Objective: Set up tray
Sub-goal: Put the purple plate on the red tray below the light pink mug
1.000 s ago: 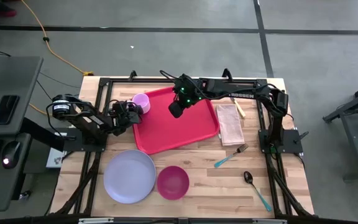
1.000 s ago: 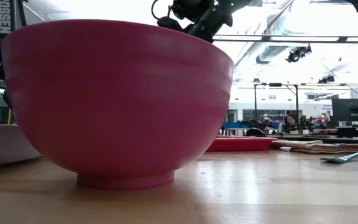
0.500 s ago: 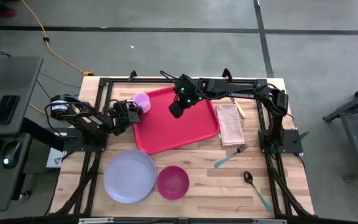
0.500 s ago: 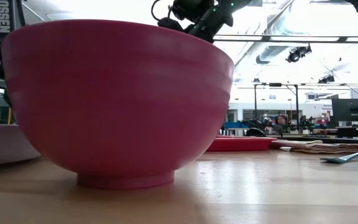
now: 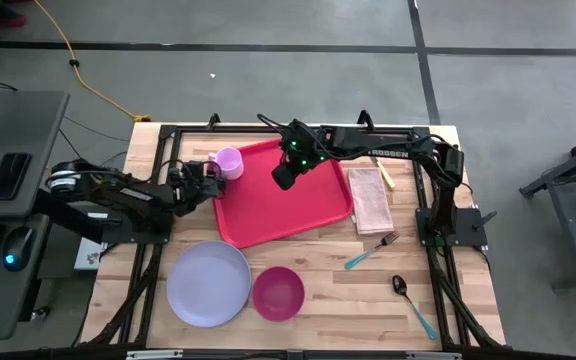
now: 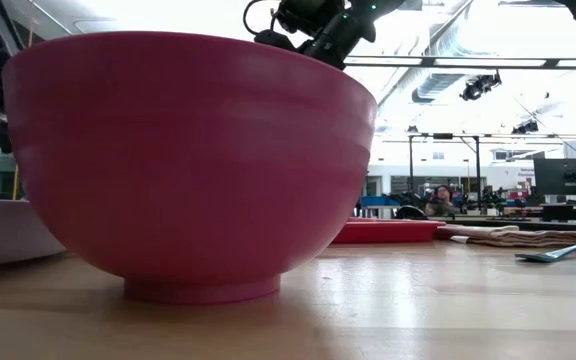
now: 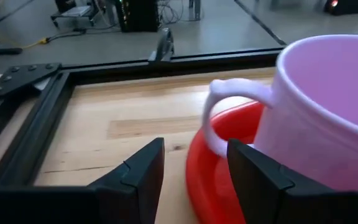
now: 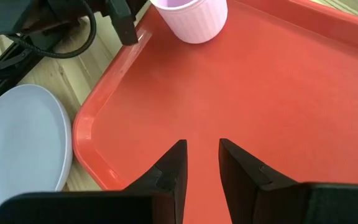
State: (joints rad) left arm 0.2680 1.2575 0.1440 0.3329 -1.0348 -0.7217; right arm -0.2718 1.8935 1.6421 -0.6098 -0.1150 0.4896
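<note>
Red tray (image 5: 283,195) mid-table with pink cup (image 5: 228,162) at its corner, left gripper (image 7: 194,165) parted beside the handle, right gripper (image 8: 201,158) narrowly parted, empty, above; risk of tipping cup on careless retreat

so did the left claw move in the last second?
Yes. In the high view the left claw has turned but is still right beside the pink cup, which stands on the red tray's corner. It is open.
</note>
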